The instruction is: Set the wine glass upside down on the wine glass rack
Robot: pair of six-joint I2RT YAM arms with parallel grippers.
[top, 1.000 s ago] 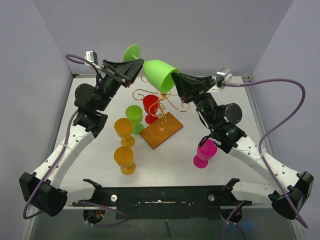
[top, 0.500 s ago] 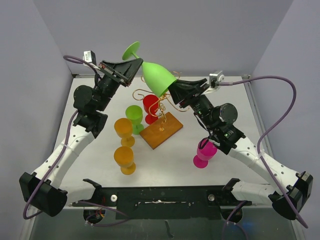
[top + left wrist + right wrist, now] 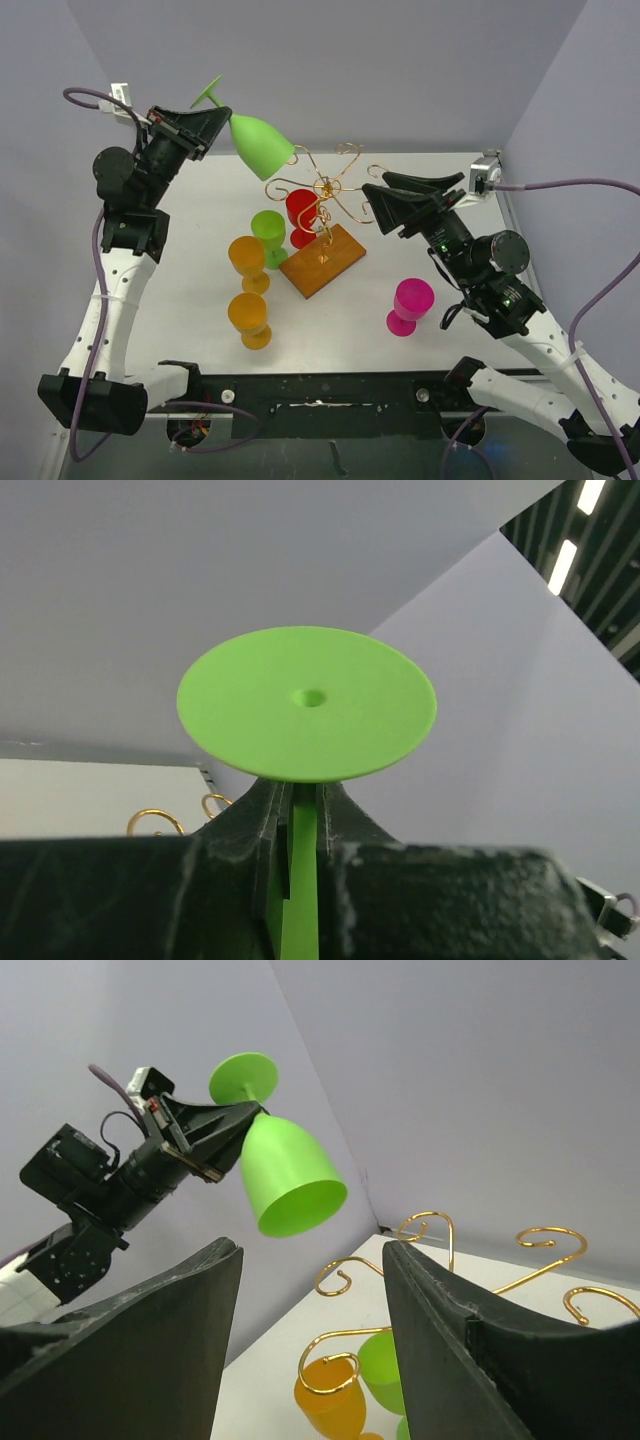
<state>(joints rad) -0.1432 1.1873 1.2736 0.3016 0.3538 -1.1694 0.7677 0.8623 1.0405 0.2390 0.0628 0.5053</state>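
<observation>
Aloft, left end effector [image 3: 216, 117] pinches slim wine glass [image 3: 262, 145] stem; right end effector [image 3: 312, 1260] gapes.

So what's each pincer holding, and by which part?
Left pincer grips the green glass by its stem, just under the foot; right pincer is open and empty.

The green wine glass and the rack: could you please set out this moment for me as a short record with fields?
held item: green wine glass
holder: left tool, shut on the stem just below the foot
glass pose: raised off the table, tilted, foot up, bowl opening angled downward
right tool: open, holding nothing, beside the rack
wine glass rack: gold wire arms on a wooden base, mid-table
glass on rack: not yet
</observation>
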